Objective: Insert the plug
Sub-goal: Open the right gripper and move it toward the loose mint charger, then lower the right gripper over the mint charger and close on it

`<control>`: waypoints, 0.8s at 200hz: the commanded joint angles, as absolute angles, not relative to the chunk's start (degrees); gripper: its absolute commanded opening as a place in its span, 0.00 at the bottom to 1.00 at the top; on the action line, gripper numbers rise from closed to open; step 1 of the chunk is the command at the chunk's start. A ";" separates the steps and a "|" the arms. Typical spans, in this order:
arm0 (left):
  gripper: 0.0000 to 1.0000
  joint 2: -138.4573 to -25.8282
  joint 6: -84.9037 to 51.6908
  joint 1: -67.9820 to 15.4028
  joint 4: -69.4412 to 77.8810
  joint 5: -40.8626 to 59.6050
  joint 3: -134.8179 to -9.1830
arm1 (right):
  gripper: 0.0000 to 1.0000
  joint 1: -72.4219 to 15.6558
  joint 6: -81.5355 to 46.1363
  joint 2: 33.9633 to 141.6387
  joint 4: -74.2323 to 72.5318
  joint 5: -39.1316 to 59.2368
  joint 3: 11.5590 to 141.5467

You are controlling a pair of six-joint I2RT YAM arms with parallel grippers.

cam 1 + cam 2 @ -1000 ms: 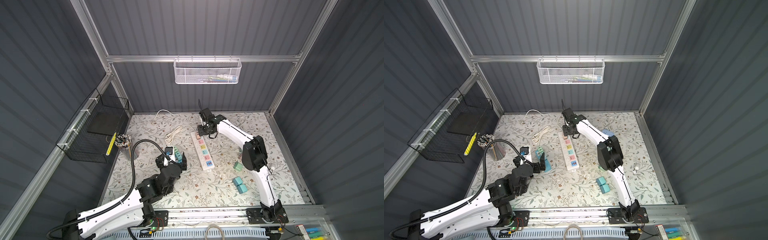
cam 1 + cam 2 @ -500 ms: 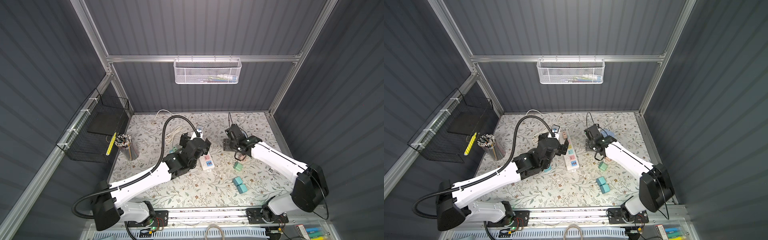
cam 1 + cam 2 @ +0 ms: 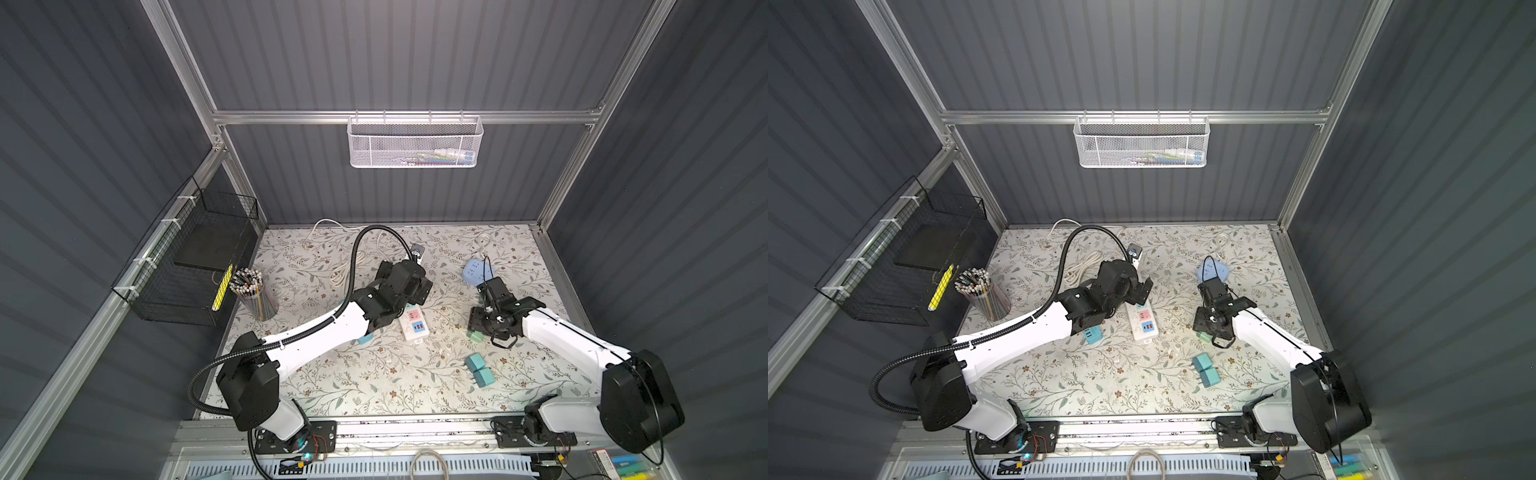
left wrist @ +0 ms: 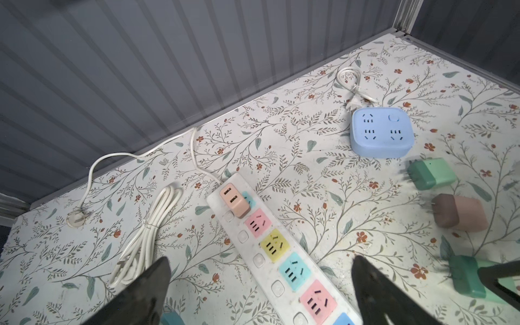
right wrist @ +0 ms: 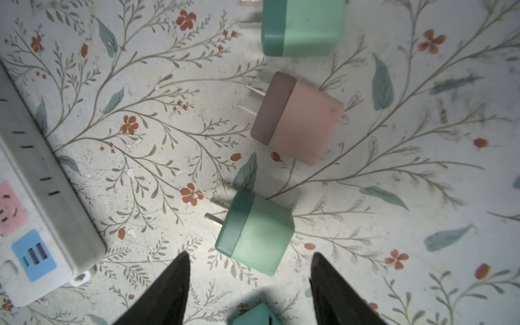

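My left arm reached across the mat (image 4: 309, 168), left gripper (image 4: 260, 259) hanging wide open and empty above the strip (image 4: 274, 244), whose end socket held a pink plug (image 4: 234, 199). My right arm bent low, right gripper (image 5: 250, 253) pointed down, jaws parted, gripping nothing. The green plug (image 5: 254, 233) lay on the mat just off its fingertips. A mesh basket (image 3: 415, 143) on the back rail held a few small items; a cup (image 3: 253, 291) held pencils.

Lab-type robot cell: aluminium frame (image 3: 291, 117), grey ribbed wall panels (image 3: 395, 62), left arm (image 3: 316, 336) and right arm (image 3: 569, 340) bolted to front rail (image 3: 415, 426), floral worktop (image 3: 395, 374), wire basket (image 3: 414, 143) hung up.
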State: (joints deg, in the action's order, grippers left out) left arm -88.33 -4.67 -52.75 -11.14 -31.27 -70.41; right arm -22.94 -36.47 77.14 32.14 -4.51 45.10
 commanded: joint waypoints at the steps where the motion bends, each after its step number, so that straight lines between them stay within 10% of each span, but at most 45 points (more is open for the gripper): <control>1: 1.00 -87.90 -4.04 -52.27 -10.41 -29.88 -69.03 | 0.67 -22.76 -37.98 79.25 30.85 -1.99 44.14; 160: 1.00 -87.01 -4.31 -52.26 -9.85 -26.70 -68.30 | 0.49 -21.09 -35.46 83.68 28.65 -2.53 43.51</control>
State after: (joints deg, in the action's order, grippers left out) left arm -88.31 -4.69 -52.66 -10.68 -27.33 -68.86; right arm -21.34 -36.56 84.79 27.62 -3.05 43.83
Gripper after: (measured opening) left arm 0.998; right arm 0.524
